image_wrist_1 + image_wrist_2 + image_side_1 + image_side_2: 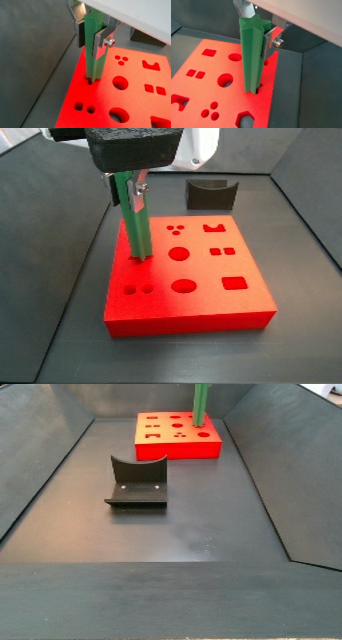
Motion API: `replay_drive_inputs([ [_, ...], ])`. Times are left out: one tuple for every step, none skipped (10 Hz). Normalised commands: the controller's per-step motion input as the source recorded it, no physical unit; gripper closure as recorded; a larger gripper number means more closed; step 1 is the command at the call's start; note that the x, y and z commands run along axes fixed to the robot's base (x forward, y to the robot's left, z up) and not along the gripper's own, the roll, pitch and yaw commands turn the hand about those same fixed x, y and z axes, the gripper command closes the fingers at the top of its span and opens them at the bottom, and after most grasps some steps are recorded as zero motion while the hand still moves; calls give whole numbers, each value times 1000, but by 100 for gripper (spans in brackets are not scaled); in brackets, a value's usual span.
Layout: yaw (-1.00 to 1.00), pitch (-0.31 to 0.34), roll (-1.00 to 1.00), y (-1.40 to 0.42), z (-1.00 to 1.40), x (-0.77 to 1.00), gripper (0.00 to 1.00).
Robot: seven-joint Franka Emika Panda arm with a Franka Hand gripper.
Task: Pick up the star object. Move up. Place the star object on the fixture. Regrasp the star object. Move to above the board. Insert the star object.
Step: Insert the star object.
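Grey tray floor (187,534), dark walls round it. Red board (201,298) flat on floor, shape holes on top. Gripper (131,190) above board's corner, silver fingers (100,40) clamped on green star object (251,55). Star object upright, lower tip just over star hole near board edge, not yet in. Fixture (136,481) empty, well apart from board

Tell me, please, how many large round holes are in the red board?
2 on the board: one round hole beside the star object, which the claw holds upright; another beside the square hole. The star object may hide more.
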Motion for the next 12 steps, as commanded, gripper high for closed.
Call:
replay_drive_inputs([
  [-11, 0, 0, -160, 0, 0, 100],
  [0, 0, 0, 0, -17, -14, 100],
  [-3, 17, 0, 0, -91, -46, 100],
  [-60, 4, 0, 0, -109, -63, 100],
  [0, 10, 0, 0, -14, 0, 100],
  [0, 7, 0, 0, -60, -106, 100],
  [0, 10, 0, 0, -43, 0, 100],
  [-160, -6, -29, 69, -231, 46, 100],
  [-269, -23, -154, 109, -380, 89, 100],
  [-249, -30, -169, 89, -363, 63, 100],
  [-197, -53, -141, 140, -280, 111, 100],
  [-151, -10, -197, 389, -274, 306, 100],
])
